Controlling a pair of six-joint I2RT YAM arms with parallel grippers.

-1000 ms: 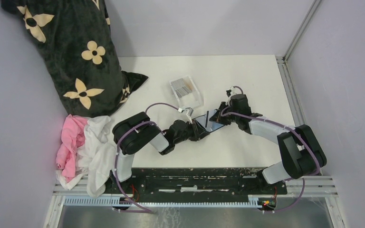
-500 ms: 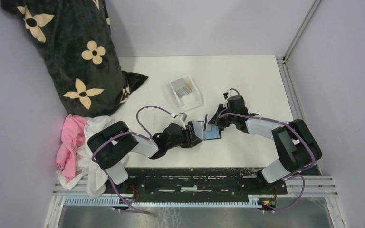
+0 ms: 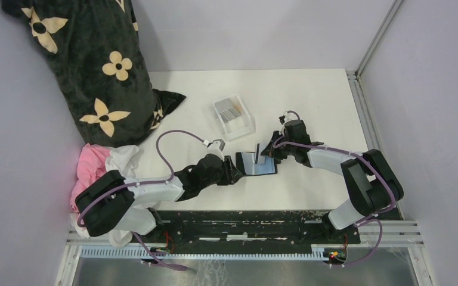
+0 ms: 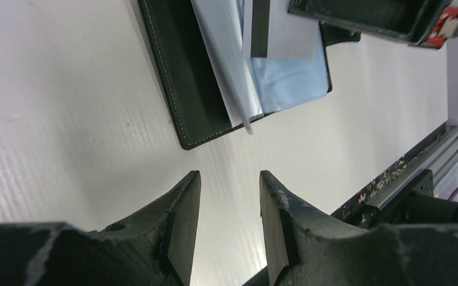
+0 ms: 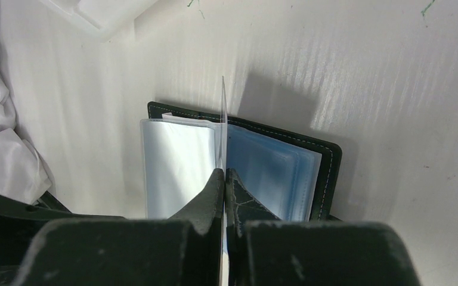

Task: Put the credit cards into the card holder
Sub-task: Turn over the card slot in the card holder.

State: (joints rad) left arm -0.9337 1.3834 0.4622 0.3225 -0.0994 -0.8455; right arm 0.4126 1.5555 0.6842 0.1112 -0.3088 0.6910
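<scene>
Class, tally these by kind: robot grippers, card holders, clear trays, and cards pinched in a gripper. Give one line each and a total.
Grippers: 2 (left gripper, right gripper)
Card holder: 1
Clear tray: 1
Credit card pinched: 1
Total: 5

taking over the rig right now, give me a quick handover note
Grippers: left gripper open and empty, low over the table just short of the card holder. The right gripper is shut on one credit card, held on edge over the holder's clear sleeves.
Done: holder lies open between the arms; one card picked, not yet sleeved.
Left: slot this card, then fetch the other cards from the clear tray behind.
</scene>
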